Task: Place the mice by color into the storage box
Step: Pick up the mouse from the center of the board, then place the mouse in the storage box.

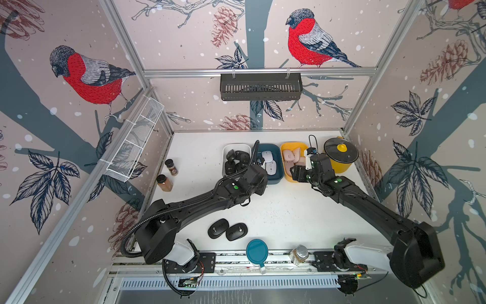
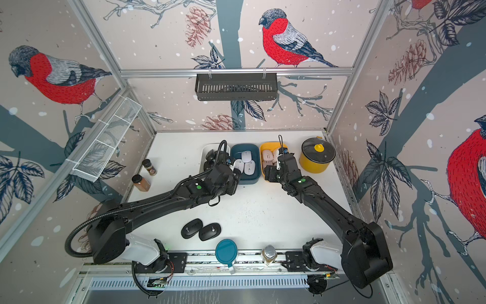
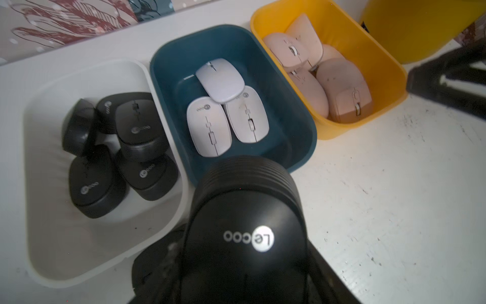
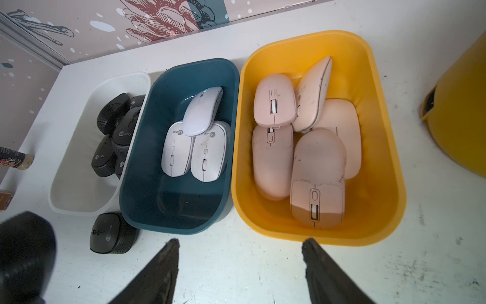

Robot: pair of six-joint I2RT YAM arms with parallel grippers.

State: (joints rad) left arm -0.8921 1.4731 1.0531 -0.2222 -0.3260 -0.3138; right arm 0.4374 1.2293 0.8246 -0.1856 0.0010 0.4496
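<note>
Beside white plastic bin (image 3: 79, 250), left end effector (image 3: 242, 271) clamped on ribbed black mouse (image 3: 244, 210), right end effector (image 4: 240, 244) apart

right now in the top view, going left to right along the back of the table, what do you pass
spice jars → white bin with black mice → blue bin with white mice → yellow bin with pink mice → yellow lidded pot

White bin (image 3: 79, 242), black mice (image 3: 142, 126); yellow bin (image 3: 368, 52), pink mice (image 3: 344, 89).
</note>
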